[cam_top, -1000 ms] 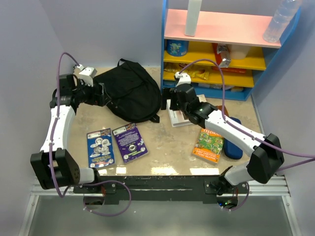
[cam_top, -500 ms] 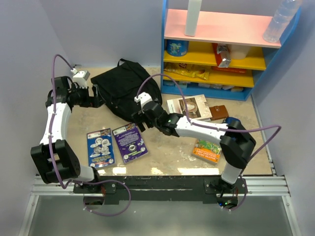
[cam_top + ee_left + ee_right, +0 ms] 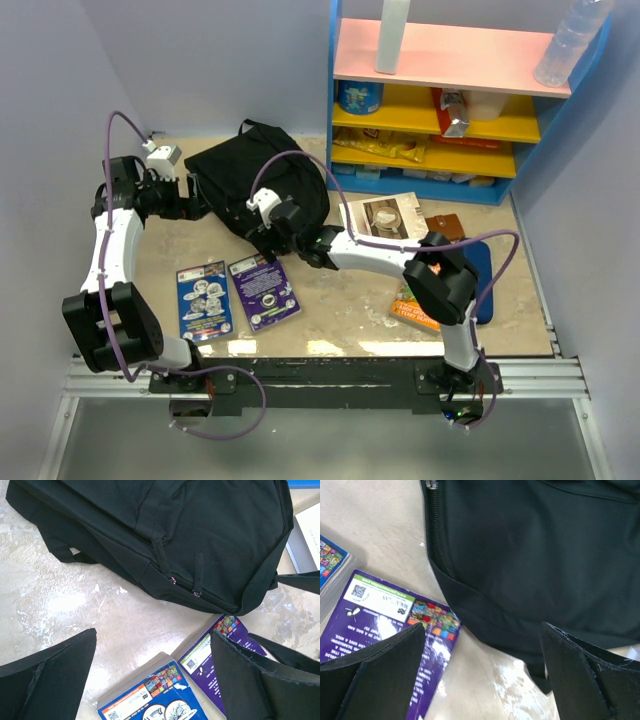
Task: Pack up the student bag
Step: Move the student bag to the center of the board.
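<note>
The student bag (image 3: 262, 180) is a soft black backpack lying flat at the back left of the table. In the left wrist view the bag (image 3: 165, 525) fills the top, with two zipper pull straps (image 3: 198, 574) on its near edge. My left gripper (image 3: 203, 198) is open and empty at the bag's left side; it also shows in the left wrist view (image 3: 152, 680). My right gripper (image 3: 262, 234) is open and empty at the bag's near edge, above the gap between the bag (image 3: 535, 555) and the purple book; it also shows in the right wrist view (image 3: 480, 680).
A blue book (image 3: 204, 300) and a purple book (image 3: 264, 291) lie side by side near the front left. A white book (image 3: 385, 217), an orange-green book (image 3: 412, 308) and a dark-blue pencil case (image 3: 482, 268) lie to the right. A coloured shelf (image 3: 450, 100) stands at the back right.
My right arm swung left from over the white book to the bag's near edge. My left arm drew back slightly to the left. Both grippers stay empty.
</note>
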{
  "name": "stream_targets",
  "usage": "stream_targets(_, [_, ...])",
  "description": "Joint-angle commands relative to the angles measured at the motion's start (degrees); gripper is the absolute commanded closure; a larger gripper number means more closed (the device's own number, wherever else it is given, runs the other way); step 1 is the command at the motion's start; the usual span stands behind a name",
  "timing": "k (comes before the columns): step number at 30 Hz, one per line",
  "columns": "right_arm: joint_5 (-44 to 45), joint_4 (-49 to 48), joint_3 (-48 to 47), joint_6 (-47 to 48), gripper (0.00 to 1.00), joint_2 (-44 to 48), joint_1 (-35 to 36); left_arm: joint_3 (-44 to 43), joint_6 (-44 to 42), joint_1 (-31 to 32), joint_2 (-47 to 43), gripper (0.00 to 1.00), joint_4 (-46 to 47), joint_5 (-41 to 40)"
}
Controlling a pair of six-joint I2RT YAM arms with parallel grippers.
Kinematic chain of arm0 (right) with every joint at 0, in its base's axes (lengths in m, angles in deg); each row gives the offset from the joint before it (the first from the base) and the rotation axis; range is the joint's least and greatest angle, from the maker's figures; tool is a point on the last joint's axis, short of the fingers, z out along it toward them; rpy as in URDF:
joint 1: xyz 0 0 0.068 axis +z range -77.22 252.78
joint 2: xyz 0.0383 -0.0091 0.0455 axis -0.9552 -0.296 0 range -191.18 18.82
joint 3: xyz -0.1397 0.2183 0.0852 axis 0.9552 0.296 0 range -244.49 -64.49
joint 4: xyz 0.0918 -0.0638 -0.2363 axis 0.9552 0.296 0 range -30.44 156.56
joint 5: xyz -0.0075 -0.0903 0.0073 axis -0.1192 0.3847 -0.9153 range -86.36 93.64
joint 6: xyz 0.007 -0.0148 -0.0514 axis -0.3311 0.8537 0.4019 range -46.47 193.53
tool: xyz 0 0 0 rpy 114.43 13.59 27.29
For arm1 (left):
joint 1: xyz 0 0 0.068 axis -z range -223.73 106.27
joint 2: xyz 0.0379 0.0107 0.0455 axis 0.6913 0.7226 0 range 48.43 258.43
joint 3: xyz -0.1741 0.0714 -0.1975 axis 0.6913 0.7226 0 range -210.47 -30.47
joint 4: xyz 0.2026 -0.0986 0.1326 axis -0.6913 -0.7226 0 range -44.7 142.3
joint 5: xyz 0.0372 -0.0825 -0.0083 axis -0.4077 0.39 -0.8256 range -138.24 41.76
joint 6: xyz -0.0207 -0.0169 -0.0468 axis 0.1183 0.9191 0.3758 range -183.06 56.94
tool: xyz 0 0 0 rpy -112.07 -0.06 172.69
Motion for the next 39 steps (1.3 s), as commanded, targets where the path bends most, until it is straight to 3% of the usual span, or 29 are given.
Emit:
stream_targets(1, [-1.35,-2.01,-5.00,2.78,0.01,-3.10,0.72,-1.31,-1.33,-0.63,0.09,0.00,-0.45,0.63])
stream_targets(8, [3.30,-0.87,-9.66,3.57,0.06,-10.22,0.72,-1.31,-1.42,-0.54,-0.09,0.00,-0.53,0.63])
stream_targets(11, [4.80,-0.61,-11.95,4.10,0.30,-12.42,0.11,-1.13,-1.68,-0.54,-0.61,0.00,-0.71,0.37])
stream_targets(12, [4.46,-0.52,-12.73,4.18,0.48,-12.69,-0.07,-1.05,-1.60,-0.63,-0.70,0.00,-0.71,0.28])
stream_targets(15, [4.63,-0.69,-13.62,4.36,0.69,-12.17,-0.24,-0.17,-1.51,-0.54,-1.40,0.00,-0.27,-0.07])
stream_targets(22, [10.42,-1.66,-16.87,7.87,0.89,-7.07,-0.24,0.36,-1.60,-0.54,-1.76,0.00,0.08,-0.51])
stream_targets(24, [12.80,-2.10,-17.66,9.45,0.99,-4.44,-0.16,0.36,-1.42,-0.63,-1.76,0.00,0.17,-0.16])
stream_targets(31, [16.23,-0.08,-15.39,12.71,1.00,4.78,0.19,-0.16,-0.98,-0.63,-2.02,0.00,0.34,0.11])
stream_targets(39, [18.86,3.08,4.47,7.81,1.00,18.59,5.55,-6.30,-0.72,-0.63,-2.28,0.00,-2.55,2.12])
